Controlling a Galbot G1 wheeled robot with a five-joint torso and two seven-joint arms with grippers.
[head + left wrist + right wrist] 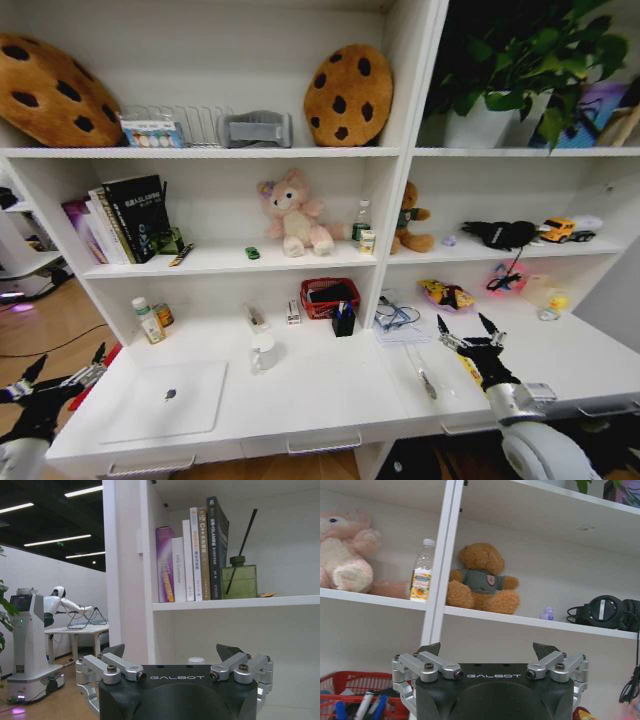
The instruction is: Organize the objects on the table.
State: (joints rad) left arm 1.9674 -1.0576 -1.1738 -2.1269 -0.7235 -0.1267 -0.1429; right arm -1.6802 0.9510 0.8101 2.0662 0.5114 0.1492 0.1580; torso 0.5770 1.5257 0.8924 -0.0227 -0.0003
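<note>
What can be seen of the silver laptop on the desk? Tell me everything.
The silver laptop lies flat and closed on the left end of the white table, near the front edge. Its lid looks like smooth pale metal with rounded corners and a small dark logo in the middle. Nothing rests on it. A white cup stands just beyond its right rear corner, apart from it. The left gripper hovers off the table's left end, jaws open, not touching it.

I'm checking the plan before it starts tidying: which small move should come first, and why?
Probably lower the right tool, open and empty, toward the pen lying loose on the table just beside it. The left tool hangs open off the table's end.
</note>
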